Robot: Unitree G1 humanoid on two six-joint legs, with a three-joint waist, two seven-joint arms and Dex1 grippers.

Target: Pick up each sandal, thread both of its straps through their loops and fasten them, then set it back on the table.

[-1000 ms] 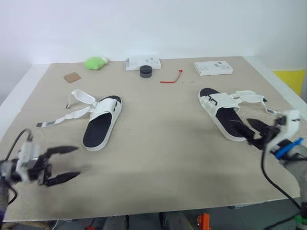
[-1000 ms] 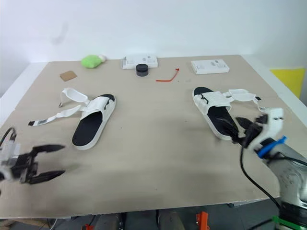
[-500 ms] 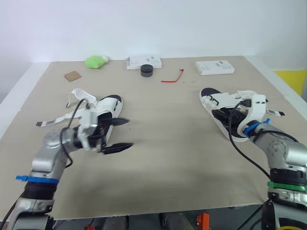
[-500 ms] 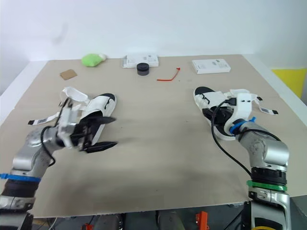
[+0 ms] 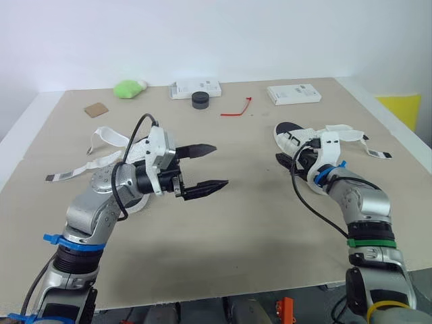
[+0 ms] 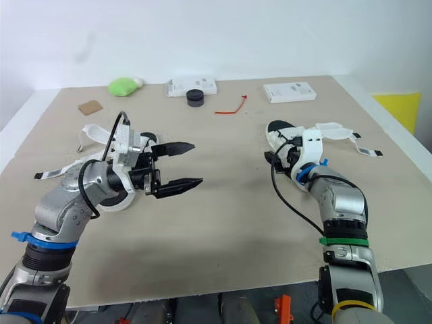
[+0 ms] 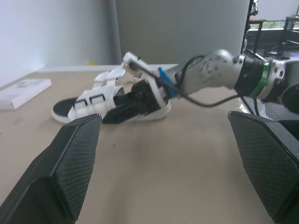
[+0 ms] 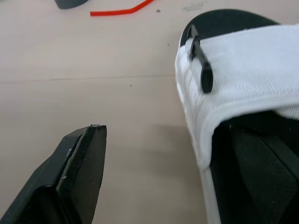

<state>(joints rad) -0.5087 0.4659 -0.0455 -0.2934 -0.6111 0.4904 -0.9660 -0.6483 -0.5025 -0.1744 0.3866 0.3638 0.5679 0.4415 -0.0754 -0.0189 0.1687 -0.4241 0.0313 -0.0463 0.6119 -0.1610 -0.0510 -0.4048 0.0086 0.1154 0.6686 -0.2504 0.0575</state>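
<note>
I see my left gripper (image 6: 197, 163) spread wide over the table (image 6: 223, 229); my right gripper (image 6: 278, 158) sits at the right sandal (image 6: 278, 128), apparently touching it.

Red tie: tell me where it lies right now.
In the head views, the red tie lies far across the table, near its middle, between the black disc on its left and the white box on its right.

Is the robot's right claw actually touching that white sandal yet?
Cannot tell. The right wrist view shows one finger of the right gripper inside the sandal under its white band, the other outside; black on black hides any contact.
</note>
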